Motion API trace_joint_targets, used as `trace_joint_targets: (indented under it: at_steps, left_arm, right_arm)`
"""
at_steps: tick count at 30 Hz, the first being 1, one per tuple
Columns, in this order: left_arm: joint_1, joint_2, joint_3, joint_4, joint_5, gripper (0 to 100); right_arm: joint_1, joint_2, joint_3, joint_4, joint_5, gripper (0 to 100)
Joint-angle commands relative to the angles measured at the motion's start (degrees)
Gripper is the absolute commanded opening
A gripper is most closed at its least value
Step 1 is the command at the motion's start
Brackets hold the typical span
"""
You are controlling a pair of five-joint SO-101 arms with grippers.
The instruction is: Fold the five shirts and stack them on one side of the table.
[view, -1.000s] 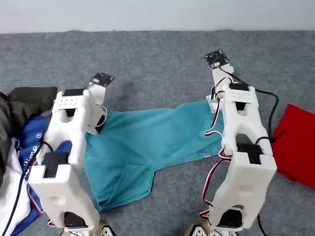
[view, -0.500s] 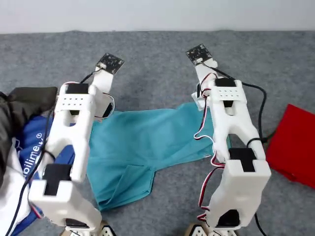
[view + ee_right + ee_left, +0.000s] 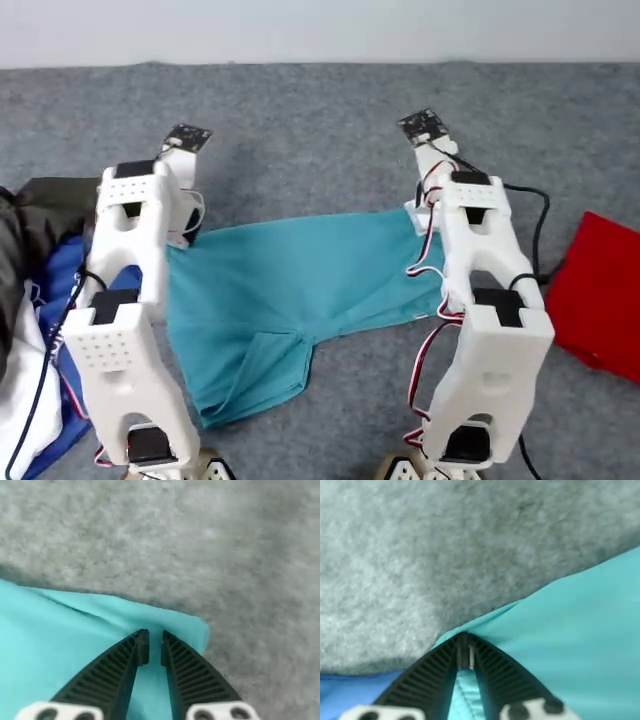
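Note:
A teal shirt (image 3: 290, 280) lies spread on the grey felt table between my two arms, its upper edge pulled taut and a sleeve folded in at the near side. My left gripper (image 3: 465, 652) is shut on the shirt's left upper corner (image 3: 570, 630). The right gripper (image 3: 152, 647) rests on the right upper corner of the teal cloth (image 3: 65, 640), its jaws nearly together. In the high view the left gripper (image 3: 183, 237) and right gripper (image 3: 420, 213) sit at opposite ends of that edge, mostly hidden under the arms.
A red shirt (image 3: 600, 295) lies folded at the right edge. A loose pile at the left holds a dark shirt (image 3: 50, 200), a blue shirt (image 3: 60, 280) and a white one (image 3: 20, 390). Bare felt (image 3: 320, 120) stretches beyond the teal shirt.
Both arms swung away from me and toward each other, then came back and spread apart. The teal shirt's upper edge now lies wider and straighter.

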Motion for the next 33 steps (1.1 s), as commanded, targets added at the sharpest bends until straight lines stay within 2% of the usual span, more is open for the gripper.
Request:
trace_joint_targets:
  at_steps: [1, 9, 14, 18, 23, 33]
  left_arm:
    - [-0.26, -6.15, -1.54, 2.11, 0.09, 2]
    - [7.12, -19.87, -1.63, 7.21, 0.35, 2]
    - [5.54, -24.88, -1.54, 10.81, 0.44, 2]
    - [2.81, -26.99, -1.54, 13.36, 0.44, 2]
    - [0.44, -28.48, -1.54, 15.91, 0.18, 2]
    - [-3.16, -29.71, -1.89, 20.66, 0.0, 2]
  right_arm:
    - [1.36, -0.57, -5.45, 2.86, -0.09, 5.7]
    - [-3.3, -3.91, -12.66, 18.42, -0.44, 5.7]
    - [-7.34, -6.29, -12.57, 29.23, -0.53, 5.7]
    - [-8.22, -4.62, -12.57, 31.52, -0.53, 5.7]
    - [-4.44, -1.27, -12.57, 34.68, -1.41, 5.7]
    - [1.89, -2.15, -12.92, 52.44, -0.7, 5.7]
